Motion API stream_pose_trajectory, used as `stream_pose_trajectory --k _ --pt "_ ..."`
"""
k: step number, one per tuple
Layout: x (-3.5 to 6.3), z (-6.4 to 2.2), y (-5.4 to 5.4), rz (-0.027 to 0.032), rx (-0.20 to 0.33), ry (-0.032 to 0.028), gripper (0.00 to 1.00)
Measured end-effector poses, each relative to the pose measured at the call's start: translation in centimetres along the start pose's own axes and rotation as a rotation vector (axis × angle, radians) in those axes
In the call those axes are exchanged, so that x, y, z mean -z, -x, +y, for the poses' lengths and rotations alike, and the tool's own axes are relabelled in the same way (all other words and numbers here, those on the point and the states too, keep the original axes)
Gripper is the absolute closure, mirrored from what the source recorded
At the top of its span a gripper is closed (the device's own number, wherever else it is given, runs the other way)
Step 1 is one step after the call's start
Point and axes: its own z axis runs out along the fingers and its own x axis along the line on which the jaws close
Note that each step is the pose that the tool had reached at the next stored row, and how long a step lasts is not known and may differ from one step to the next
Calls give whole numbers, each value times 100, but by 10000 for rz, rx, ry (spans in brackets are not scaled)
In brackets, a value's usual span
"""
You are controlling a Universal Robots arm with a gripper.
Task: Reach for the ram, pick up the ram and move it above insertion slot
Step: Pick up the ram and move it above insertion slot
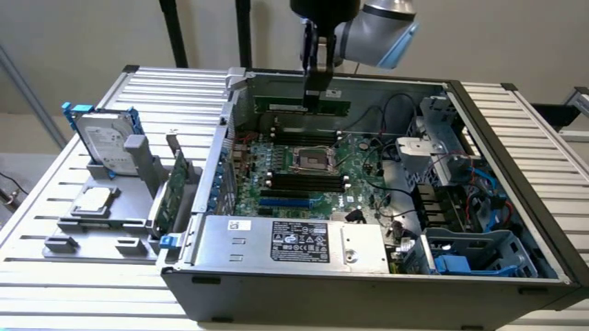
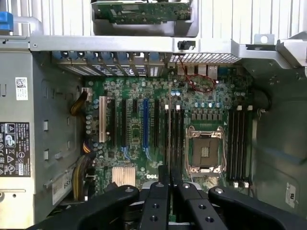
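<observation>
The ram (image 1: 276,105) is a long thin green stick hanging level inside the open computer case, above the far part of the motherboard (image 1: 304,162). My gripper (image 1: 315,101) comes down from above and is shut on the ram's middle. Below it lie two groups of black memory slots (image 1: 296,136), (image 1: 302,183), on either side of the processor socket (image 1: 310,161). In the wrist view my gripper (image 2: 169,176) has its black fingers (image 2: 158,184) pressed close together over the motherboard (image 2: 192,96), above the long slots (image 2: 175,132). The stick shows edge-on there, as a thin line running up from between the fingertips.
The case wall (image 1: 225,131) rims the board. A power supply (image 1: 294,241) fills the near side and a drive cage with cables (image 1: 442,158) the exterior view's right. Outside on the left stand a broader green expansion card (image 1: 175,186), a hard drive (image 1: 106,141) and a processor (image 1: 92,200).
</observation>
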Motion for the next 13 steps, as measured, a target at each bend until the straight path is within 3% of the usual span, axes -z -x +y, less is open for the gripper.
stream_pose_trajectory --k 4,13 --pt "-4 -78 12 36 -1 0 87" --pt "-3 -88 12 36 -1 3 87"
